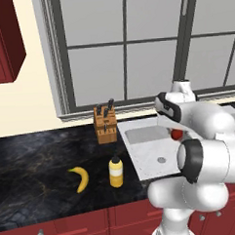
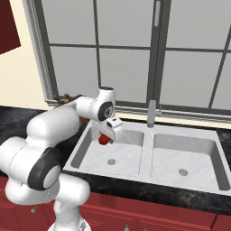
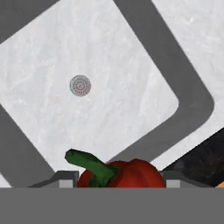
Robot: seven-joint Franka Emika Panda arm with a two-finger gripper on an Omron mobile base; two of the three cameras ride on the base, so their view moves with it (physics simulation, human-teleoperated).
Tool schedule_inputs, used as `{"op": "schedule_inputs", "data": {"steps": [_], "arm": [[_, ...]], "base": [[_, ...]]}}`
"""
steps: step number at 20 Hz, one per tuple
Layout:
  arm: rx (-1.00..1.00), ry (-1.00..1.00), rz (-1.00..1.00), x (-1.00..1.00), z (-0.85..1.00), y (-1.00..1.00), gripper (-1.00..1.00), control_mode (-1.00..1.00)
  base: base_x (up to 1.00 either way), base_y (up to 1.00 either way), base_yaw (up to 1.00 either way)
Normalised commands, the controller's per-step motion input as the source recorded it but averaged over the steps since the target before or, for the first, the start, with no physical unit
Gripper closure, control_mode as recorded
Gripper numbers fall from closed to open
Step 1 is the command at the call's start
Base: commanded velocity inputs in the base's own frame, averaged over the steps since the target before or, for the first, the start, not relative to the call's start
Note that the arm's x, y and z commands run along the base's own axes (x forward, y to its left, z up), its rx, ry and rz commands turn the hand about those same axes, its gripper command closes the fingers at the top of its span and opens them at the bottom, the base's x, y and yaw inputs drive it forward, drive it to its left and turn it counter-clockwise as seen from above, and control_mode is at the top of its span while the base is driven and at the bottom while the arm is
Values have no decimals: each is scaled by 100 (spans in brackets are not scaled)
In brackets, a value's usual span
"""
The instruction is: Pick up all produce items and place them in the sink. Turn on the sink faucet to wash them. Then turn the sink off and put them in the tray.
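Over the left basin: the gripper (image 3: 118, 183) hung above the sink (image 2: 144, 173), its jaws partly apart and closed on the red fruit (image 3: 127, 174), gripped on either side.
Red fruit: one, round with a green stem, seen in the hand view between the finger tips; in the right base view it sat under the hand (image 2: 104, 140), above the left basin floor.
Banana (image 1: 81, 178): one, curved and yellow, lying on the black marbled counter (image 1: 34, 163), left of the sink and well apart from it.
Squeeze bottle (image 1: 116, 172): one, yellow, upright, just right of the banana; no writing could be read on it.
Knife block (image 1: 104, 124): one, wooden with dark handles, behind the bottle.
Sink: two basins, two round drains.
Sink faucet (image 2: 152, 113): one grey post, behind the divider between the basins.
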Motion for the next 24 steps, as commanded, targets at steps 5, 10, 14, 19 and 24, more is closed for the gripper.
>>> {"op": "schedule_inputs", "data": {"steps": [5, 10, 14, 19, 24], "arm": [[5, 5, -20, -20, 0, -82, 100, -100], [4, 3, -19, -19, 0, -81, 100, -100], [4, 2, -19, -22, 0, -80, 100, -100], [4, 2, -19, -20, 0, -78, 100, -100], [4, 1, -15, -2, 0, -74, 100, -100]], "base": [[0, 0, 0], [0, 0, 0], [0, 0, 0], [0, 0, 0], [0, 0, 0]]}}
